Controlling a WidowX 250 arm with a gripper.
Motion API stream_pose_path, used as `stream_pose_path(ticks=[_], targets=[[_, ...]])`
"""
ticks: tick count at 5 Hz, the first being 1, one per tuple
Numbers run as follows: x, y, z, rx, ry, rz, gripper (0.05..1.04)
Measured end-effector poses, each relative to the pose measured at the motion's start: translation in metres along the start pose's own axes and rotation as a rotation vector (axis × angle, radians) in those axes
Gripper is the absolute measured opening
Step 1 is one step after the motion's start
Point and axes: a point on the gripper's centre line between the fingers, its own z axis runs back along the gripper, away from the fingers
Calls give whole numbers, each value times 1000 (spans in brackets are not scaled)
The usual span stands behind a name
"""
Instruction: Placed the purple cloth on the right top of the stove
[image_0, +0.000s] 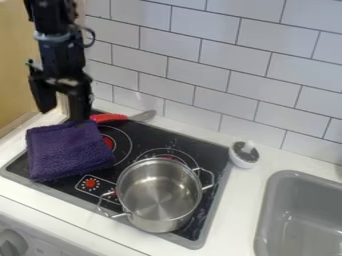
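Observation:
The black gripper (63, 106) hangs at the upper left, its two fingers spread apart with nothing visible between them. Just below it, the folded purple cloth (69, 150) lies over the left side of the black stove top (143, 136). One fingertip is close to the cloth's upper edge; whether they touch, I cannot tell. The cloth covers part of the left burners and reaches the stove's left rim.
A steel pot (160, 194) with wire handles stands on the stove's front right part. Behind the cloth lies a knife with a red handle (108, 118). A small white container (244, 155) sits right of the stove, near the grey sink (267, 202). White tiles rise behind.

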Motion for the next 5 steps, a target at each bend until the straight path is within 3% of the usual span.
stream_pose_path(ticks=[2, 3, 5], targets=[[-3, -1, -22, -12, 22, -11, 999], [-4, -5, -28, -23, 7, -22, 999], [-9, -4, -41, 12, -25, -33, 999]])
